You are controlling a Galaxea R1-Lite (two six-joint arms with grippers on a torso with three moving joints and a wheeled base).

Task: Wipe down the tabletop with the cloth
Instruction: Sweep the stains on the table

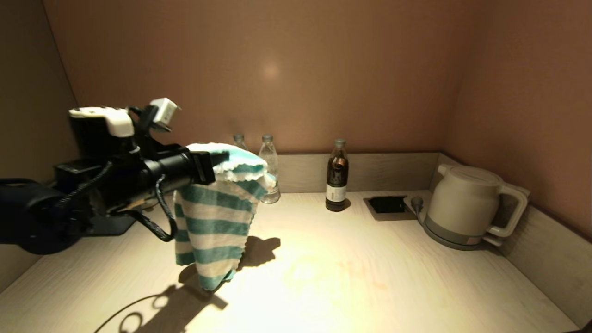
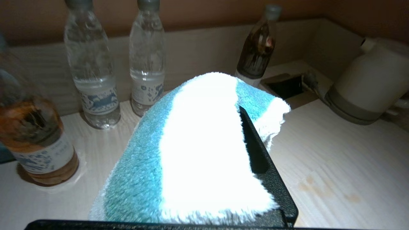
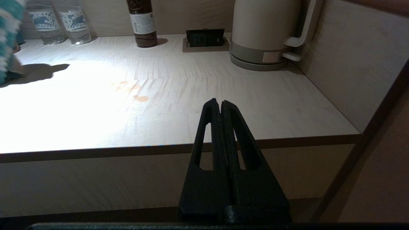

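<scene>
The teal and white striped cloth (image 1: 212, 226) hangs from my left gripper (image 1: 231, 163) above the left part of the tabletop (image 1: 379, 277); its lower end dangles just over the surface. In the left wrist view the cloth (image 2: 198, 143) drapes over the gripper and hides one finger; the other black finger (image 2: 255, 150) shows beside it. The gripper is shut on the cloth. Faint orange-brown stains (image 3: 134, 91) mark the middle of the tabletop (image 3: 223, 83). My right gripper (image 3: 221, 103) is shut and empty, parked in front of the table's front edge.
Two clear water bottles (image 1: 269, 166) and a dark bottle (image 1: 337, 178) stand along the back rim. A black recess (image 1: 387, 204) and a cream kettle (image 1: 467, 208) sit at the back right. An amber bottle (image 2: 35, 140) stands near the left gripper. Walls close in on both sides.
</scene>
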